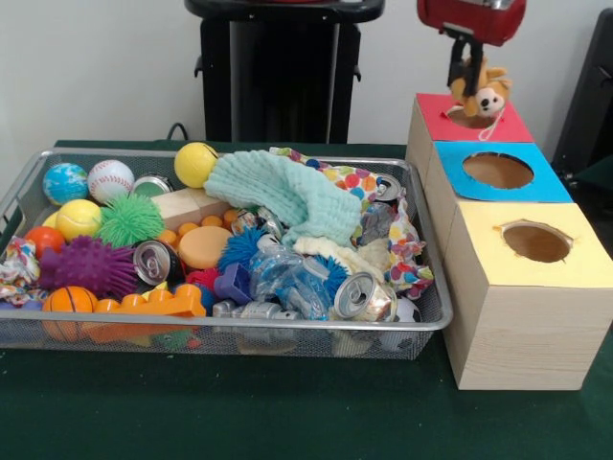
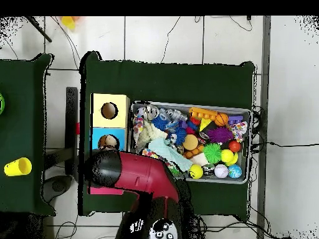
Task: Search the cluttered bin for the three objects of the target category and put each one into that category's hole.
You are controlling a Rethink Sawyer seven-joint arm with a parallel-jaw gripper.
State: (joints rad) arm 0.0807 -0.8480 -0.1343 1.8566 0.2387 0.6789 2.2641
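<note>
My gripper (image 1: 466,75) hangs at the top right of the front view, shut on a small orange-brown plush animal (image 1: 482,91) with a white muzzle. The toy dangles just above the round hole (image 1: 469,119) of the red-topped box (image 1: 510,126). The wire mesh bin (image 1: 230,325) sits to the left, full of clutter. I cannot pick out any other plush animal in it. In the overhead view my red arm (image 2: 140,174) covers the gripper, the toy and the red-topped box; the bin (image 2: 250,143) shows to its right.
The blue-topped box (image 1: 498,171) and the yellow-topped box (image 1: 536,244) stand in a row in front of the red one. The bin holds a mint terry cloth (image 1: 283,192), spiky balls (image 1: 91,265), cans (image 1: 359,297), and sports balls (image 1: 110,180). A yellow cup (image 2: 17,166) stands on a side table.
</note>
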